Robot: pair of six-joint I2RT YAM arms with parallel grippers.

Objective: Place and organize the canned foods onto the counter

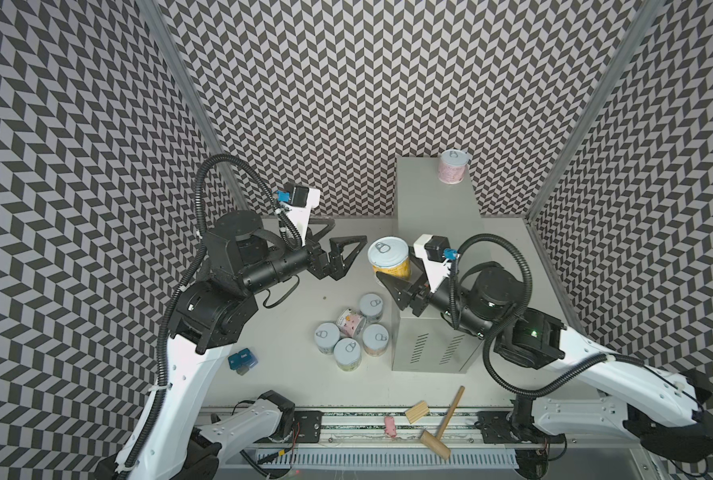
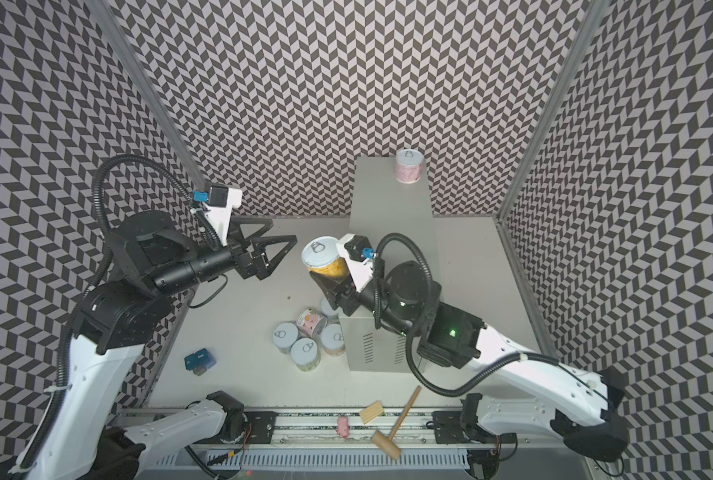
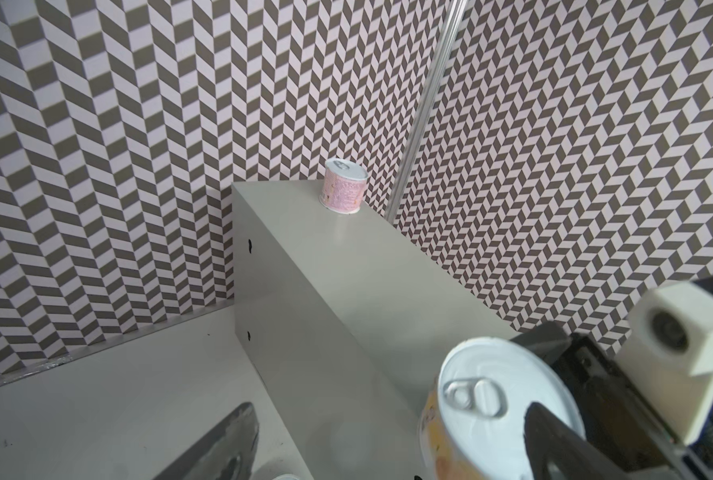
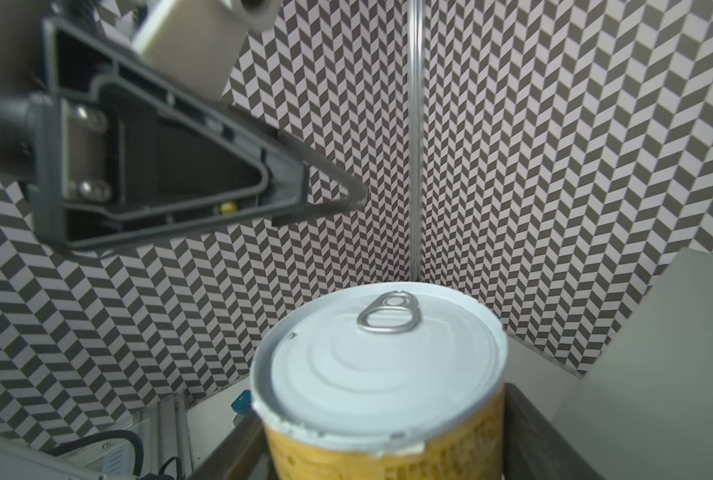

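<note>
Right gripper [image 1: 394, 270] clamps yellow can [image 1: 388, 254] low on label. Can upright, raised at frame centre beside grey cabinet surface [image 1: 434, 208], likely so it lands flat there.
Pink can [image 1: 453, 166] already stands on cabinet's upper-right corner.
Left gripper [image 1: 346, 232] wide, empty, left of yellow can.
Five cans [image 1: 348, 324] cluster on white surface [image 1: 296, 316], lower centre.

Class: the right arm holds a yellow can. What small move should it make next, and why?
Probably carry the yellow can sideways over the bare top of the counter. The right gripper grips it, raised beside the counter; the left gripper stands open and apart; only the pink can stands up there, at the far corner.
</note>
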